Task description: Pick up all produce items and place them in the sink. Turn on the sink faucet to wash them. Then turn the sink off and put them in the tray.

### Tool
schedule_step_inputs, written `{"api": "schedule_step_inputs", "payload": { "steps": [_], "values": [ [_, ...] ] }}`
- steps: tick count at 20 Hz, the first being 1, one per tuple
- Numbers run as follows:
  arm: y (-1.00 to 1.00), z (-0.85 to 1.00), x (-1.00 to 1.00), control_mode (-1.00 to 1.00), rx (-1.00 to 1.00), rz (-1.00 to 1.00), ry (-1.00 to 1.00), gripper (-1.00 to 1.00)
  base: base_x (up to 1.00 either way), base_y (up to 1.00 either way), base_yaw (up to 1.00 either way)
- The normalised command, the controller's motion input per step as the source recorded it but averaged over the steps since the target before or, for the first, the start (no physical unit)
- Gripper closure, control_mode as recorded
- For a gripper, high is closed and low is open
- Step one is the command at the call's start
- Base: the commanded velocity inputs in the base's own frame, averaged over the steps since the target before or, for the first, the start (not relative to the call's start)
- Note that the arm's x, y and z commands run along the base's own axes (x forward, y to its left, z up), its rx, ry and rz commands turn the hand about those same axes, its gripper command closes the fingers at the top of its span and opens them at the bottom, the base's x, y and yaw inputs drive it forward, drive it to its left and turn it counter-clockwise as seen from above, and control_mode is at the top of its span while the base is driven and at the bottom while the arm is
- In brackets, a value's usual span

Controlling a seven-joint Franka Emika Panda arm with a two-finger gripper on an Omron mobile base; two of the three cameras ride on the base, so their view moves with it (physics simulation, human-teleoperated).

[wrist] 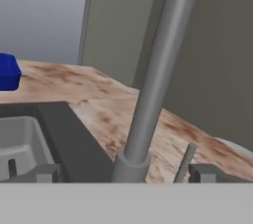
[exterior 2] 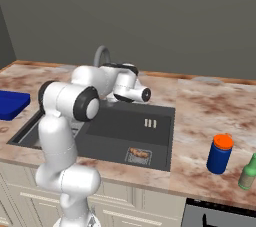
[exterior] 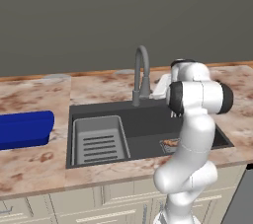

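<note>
The sink faucet [wrist: 158, 80] rises close in front of the hand camera, its round base [wrist: 131, 166] low in the view and a thin lever [wrist: 184, 164] just to its right. My gripper [wrist: 126, 173] is open, one fingertip showing on each side of the faucet base, nothing held. From the left base, the faucet [exterior: 141, 75] stands behind the sink [exterior: 148, 114], with my hand [exterior: 162, 87] just right of it. One small orange-brown produce item [exterior: 170, 143] [exterior 2: 139, 153] lies on the drain grate in the sink [exterior 2: 125, 121]. The blue tray [exterior: 24, 129] [exterior 2: 10, 103] [wrist: 7, 72] sits on the counter to the left.
A light grey slatted rack insert [exterior: 99, 141] [wrist: 17, 144] fills the sink's left half. On the counter to the right stand a blue jar with an orange lid [exterior 2: 220, 153] and a green bottle [exterior 2: 248, 173]. The wall runs close behind the faucet.
</note>
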Motion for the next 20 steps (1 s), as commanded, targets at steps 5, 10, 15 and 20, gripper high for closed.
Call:
{"api": "schedule_step_inputs", "payload": {
  "steps": [5,10,15,20],
  "values": [
    [0.01,-0.13,0.28,-1.0,0.0,0.0,0.0,-1.0,0.0,0.0,0.0],
    [0.02,-0.14,0.27,-1.0,0.0,0.0,0.0,-1.0,0.0,0.0,0.0],
    [0.01,-0.14,0.27,-1.0,0.0,0.0,0.0,-1.0,0.0,0.0,0.0],
    [0.02,-0.13,0.3,-1.0,0.0,0.0,0.0,-1.0,0.0,0.0,0.0]
  ]
}}
